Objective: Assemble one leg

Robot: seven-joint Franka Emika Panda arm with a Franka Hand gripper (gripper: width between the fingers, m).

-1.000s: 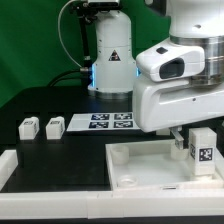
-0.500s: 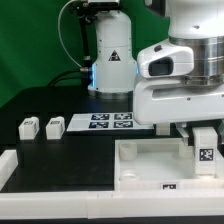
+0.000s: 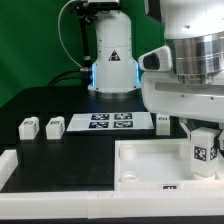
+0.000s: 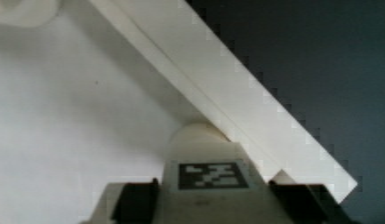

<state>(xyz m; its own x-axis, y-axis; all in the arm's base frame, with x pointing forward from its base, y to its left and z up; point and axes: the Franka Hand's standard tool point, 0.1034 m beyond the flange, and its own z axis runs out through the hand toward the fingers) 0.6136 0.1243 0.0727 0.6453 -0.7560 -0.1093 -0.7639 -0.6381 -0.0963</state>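
Note:
My gripper (image 3: 203, 150) is shut on a leg (image 3: 203, 152), a small white blocky peg with a black-and-white tag, and holds it upright over the right side of the large white tray part (image 3: 150, 165). In the wrist view the leg (image 4: 210, 170) sits between my two dark fingers (image 4: 132, 200), its tip at a rounded corner socket (image 4: 203, 130) beside the tray's raised rim (image 4: 207, 70). Two more legs (image 3: 29, 127) (image 3: 54, 126) lie on the black table at the exterior view's left. Another small leg (image 3: 161, 121) lies behind my arm.
The marker board (image 3: 105, 122) lies flat at the back middle of the table. A white robot base (image 3: 112, 50) with a warning sign stands behind it. A white L-shaped bracket (image 3: 8, 165) lies at the front left edge.
My gripper and the held leg have shifted toward the exterior view's right, and the tray part has shifted right with them. The legs at the left have not moved.

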